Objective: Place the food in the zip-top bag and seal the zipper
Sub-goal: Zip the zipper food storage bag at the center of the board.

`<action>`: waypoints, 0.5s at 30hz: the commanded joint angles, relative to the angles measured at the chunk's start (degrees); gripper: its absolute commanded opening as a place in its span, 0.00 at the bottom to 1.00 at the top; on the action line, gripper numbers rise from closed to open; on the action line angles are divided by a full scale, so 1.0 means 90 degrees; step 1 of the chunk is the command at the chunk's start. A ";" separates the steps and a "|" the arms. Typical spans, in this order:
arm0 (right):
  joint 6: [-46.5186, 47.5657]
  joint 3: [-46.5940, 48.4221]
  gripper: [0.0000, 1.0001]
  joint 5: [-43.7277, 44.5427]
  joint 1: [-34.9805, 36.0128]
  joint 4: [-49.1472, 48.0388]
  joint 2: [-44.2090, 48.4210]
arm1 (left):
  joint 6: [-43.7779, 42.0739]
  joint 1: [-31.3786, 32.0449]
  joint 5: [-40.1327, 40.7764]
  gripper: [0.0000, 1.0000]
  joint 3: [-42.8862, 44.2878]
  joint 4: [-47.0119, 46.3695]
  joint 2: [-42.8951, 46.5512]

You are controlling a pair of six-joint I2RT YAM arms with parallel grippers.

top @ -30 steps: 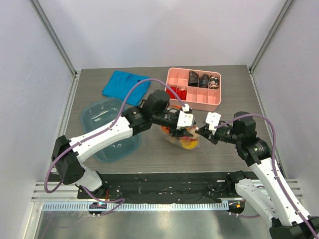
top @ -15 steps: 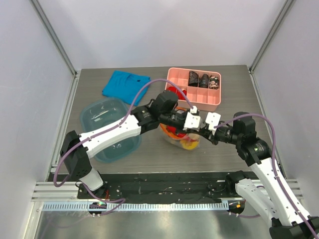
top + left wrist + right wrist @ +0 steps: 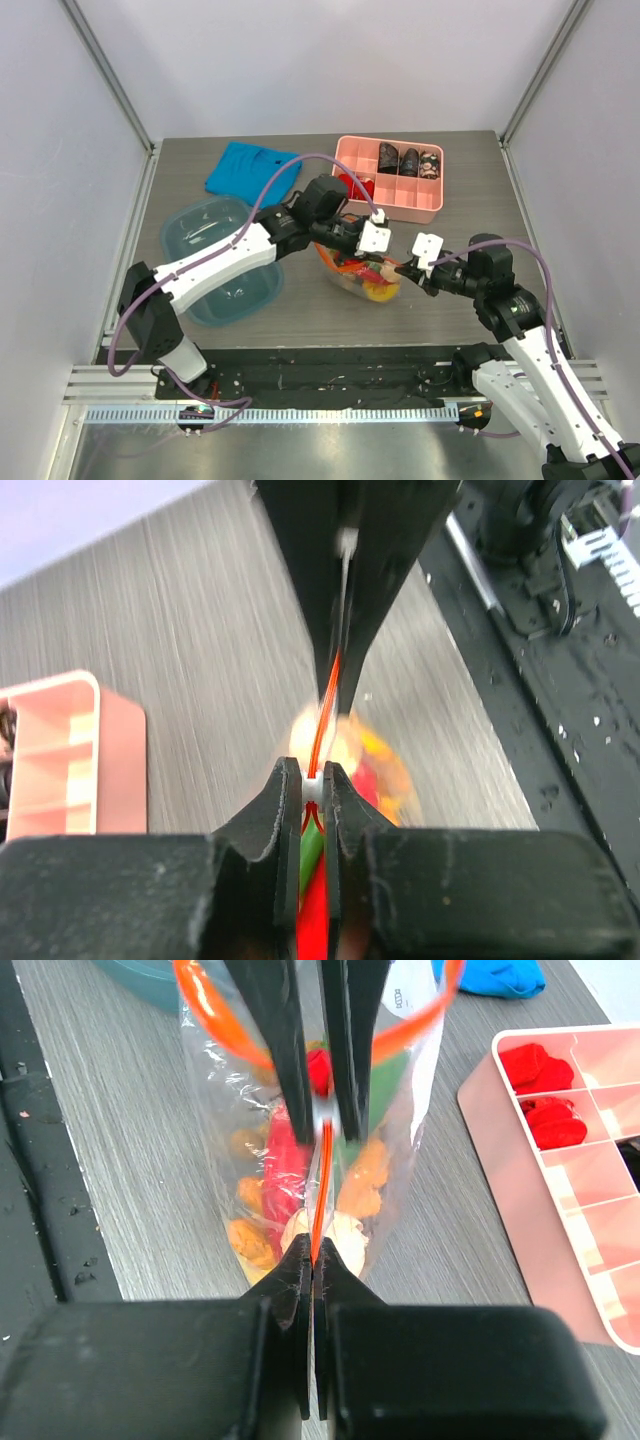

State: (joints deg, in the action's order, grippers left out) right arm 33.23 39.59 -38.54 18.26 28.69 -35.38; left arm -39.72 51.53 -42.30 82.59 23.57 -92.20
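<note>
The bag (image 3: 362, 280) stands near the middle of the bench (image 3: 300, 312), between the two hands, with the food (image 3: 285, 1165) inside it. The left hand (image 3: 314, 772) is clenched on the zipper (image 3: 321, 1185) at its white slider (image 3: 314, 789). The right hand (image 3: 313, 1257) is pinched tight on the zipper's end. Between the hands the strip runs as one line; beyond the left hand it gapes in a loop. A pink box (image 3: 392, 205) sits at the far edge, and a tub (image 3: 215, 262) sits nearer the left edge.

Clear, crinkly glossy plastic zip-top bag (image 3: 215, 1100), matt grey wood-grain table (image 3: 300, 310), smooth pink plastic box (image 3: 392, 212), blue cloth (image 3: 245, 168).
</note>
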 commanded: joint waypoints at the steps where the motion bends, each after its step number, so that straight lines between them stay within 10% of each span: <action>1: -0.0040 -0.0014 0.01 0.0200 0.0002 -0.0170 0.0229 | -0.0332 -0.0402 0.0355 0.00 0.0131 0.0837 0.0420; 15: -0.0314 -0.0112 0.01 0.0816 -0.0027 -0.0170 0.0532 | -0.1045 -0.1652 0.0472 0.00 -0.0065 0.2165 0.1045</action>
State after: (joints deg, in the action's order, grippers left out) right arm 31.83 38.50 -34.50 18.26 27.88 -31.46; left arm -45.71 41.10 -41.08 82.46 37.12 -86.21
